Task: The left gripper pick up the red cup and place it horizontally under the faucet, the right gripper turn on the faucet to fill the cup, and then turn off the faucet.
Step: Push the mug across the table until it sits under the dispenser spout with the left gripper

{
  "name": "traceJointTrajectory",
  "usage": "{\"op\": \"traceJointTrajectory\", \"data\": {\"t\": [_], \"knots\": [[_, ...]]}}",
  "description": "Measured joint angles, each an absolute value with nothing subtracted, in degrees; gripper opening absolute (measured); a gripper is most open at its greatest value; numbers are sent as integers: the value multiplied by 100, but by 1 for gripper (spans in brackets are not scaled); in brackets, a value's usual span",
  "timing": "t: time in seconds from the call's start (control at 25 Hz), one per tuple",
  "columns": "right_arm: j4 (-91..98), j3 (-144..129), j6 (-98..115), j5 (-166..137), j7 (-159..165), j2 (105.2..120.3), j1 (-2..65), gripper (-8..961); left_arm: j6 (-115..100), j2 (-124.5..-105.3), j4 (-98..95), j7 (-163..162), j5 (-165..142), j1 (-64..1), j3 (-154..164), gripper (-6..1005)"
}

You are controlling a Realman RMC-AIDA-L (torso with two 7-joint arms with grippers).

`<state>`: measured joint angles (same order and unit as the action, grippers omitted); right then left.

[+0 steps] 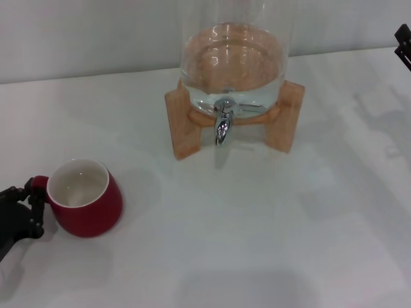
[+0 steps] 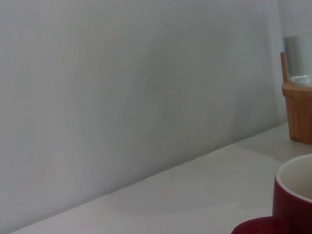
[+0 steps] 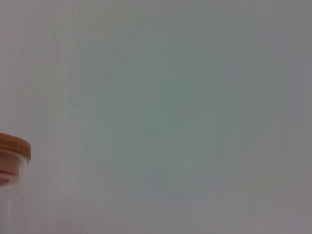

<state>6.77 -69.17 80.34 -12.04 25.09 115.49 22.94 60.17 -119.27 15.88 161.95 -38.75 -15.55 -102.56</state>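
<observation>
left gripper [image 1: 31, 202] at red cup [image 1: 87, 197] handle

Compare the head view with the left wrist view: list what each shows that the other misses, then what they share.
Only the head view shows the faucet, the left gripper at the red cup's handle, and the right gripper at the far right edge. The left wrist view shows more of the blank wall behind the table. Both show the red cup, upright on the white table, and the glass dispenser on its wooden stand.
</observation>
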Motion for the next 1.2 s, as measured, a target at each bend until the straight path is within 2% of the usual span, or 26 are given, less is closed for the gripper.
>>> {"op": "traceJointTrajectory", "data": {"t": [1.2], "knots": [[677,-6991,8032,-1204,2514,11560,2294,869,6100,-11990,1591,16143,-3673,-1649,-10213,84]]}}
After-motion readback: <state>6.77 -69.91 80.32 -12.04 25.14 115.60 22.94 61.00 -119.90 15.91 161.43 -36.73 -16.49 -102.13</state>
